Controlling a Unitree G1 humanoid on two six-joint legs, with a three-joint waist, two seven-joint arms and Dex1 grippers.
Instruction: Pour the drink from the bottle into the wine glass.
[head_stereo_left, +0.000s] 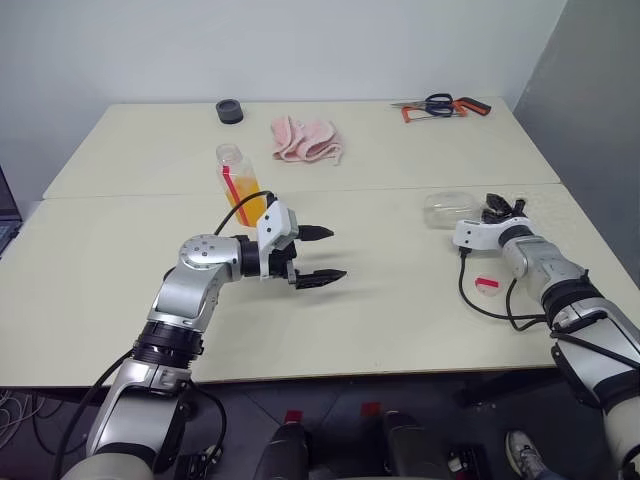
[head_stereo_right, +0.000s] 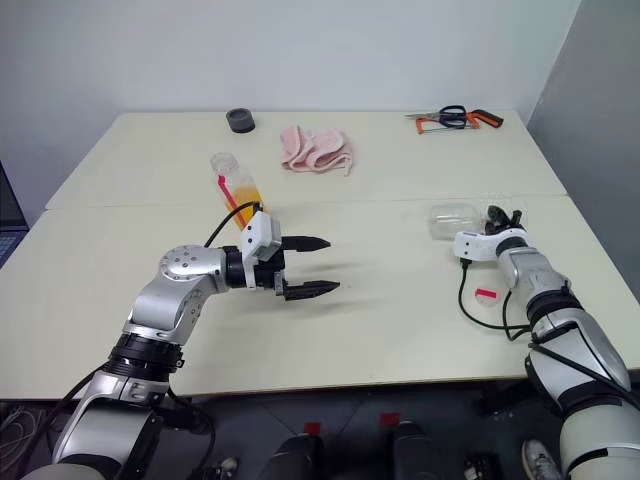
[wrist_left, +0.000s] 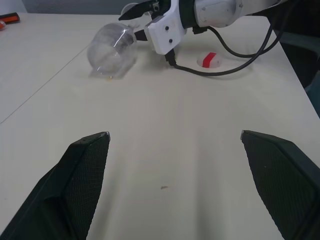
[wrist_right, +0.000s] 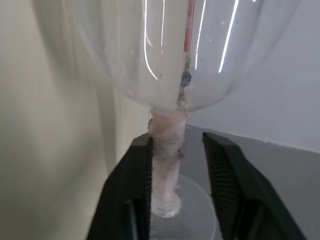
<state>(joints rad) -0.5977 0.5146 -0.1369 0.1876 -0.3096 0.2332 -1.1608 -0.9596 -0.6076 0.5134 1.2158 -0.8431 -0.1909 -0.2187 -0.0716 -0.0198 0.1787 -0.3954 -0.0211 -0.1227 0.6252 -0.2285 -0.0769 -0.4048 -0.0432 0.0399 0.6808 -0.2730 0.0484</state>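
Two risks. Glass lies on side at 3 o'clock of surface; right gripper closing on thin stem, may slip or crack when lifted. Bottle upright at 11 o'clock behind wide-open left gripper, cap off: bump spills drink.

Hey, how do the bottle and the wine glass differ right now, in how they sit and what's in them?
The bottle stands upright on the table; the wine glass lies on its side. The bottle holds orange drink; the wine glass looks empty. The right gripper has its fingers either side of the wine glass's stem, while the left gripper, open, is beside the bottle without touching it. Both are clear.
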